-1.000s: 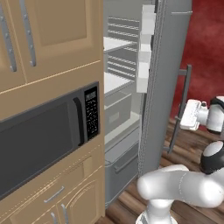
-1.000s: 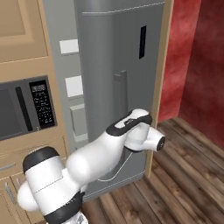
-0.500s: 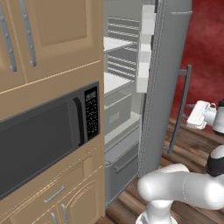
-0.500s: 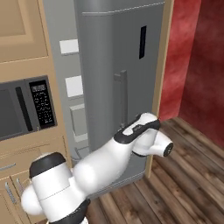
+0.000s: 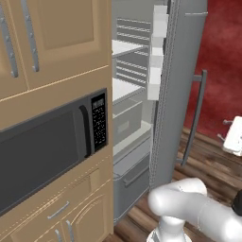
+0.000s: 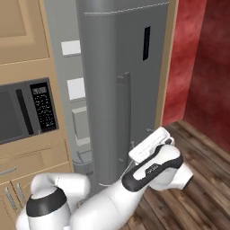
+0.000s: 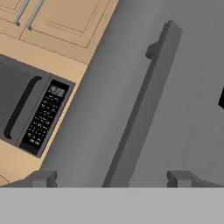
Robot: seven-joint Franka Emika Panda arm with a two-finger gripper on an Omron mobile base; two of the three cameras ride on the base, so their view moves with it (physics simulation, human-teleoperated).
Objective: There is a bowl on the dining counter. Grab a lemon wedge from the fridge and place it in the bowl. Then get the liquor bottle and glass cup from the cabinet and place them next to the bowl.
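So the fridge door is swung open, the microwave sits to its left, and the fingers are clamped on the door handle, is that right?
Not quite. The fridge door is open and the microwave sits left of it, but the fingers stand wide apart with the handle ahead of them, untouched; the hand view shows this.

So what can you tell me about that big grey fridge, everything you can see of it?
The fridge is tall, grey and steel-looking. Its door stands swung open, with a long vertical handle and a small black display panel on the outside. White bins line the door's inner side. Inside are white shelves and a grey drawer low down. It stands beside wood cabinets holding a microwave. The open claw faces the handle without touching it.
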